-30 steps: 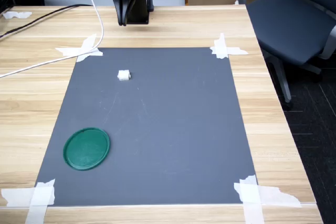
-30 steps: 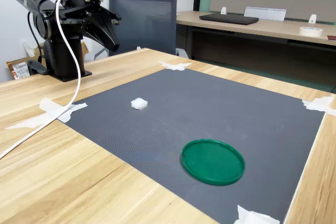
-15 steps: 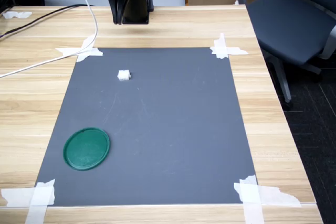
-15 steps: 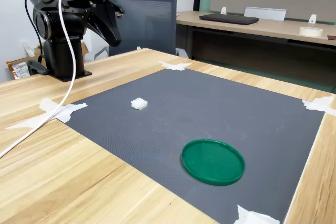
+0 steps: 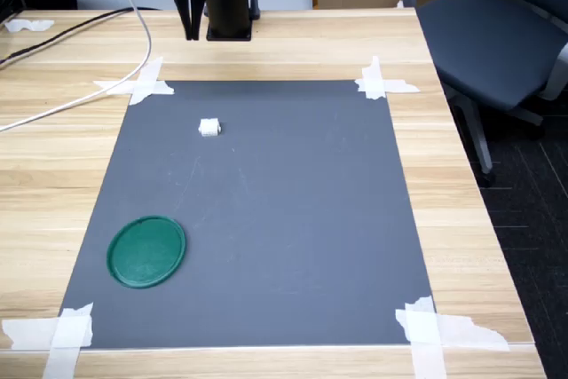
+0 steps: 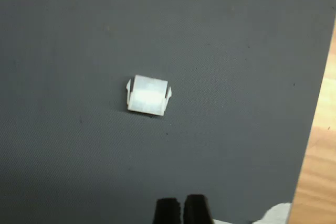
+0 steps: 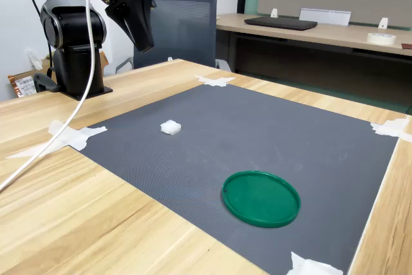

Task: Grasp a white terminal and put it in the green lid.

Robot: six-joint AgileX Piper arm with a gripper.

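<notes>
white terminal (image 5: pixel 209 128) lies alone on the grey mat (image 5: pixel 293 219), near its far corner at the first exterior view's left — well apart from the green lid (image 5: pixel 146 251). end effector (image 6: pixel 181 211) hangs above the counter (image 5: pixel 461 210), cut off in the wrist view; tips close together, empty.
</notes>
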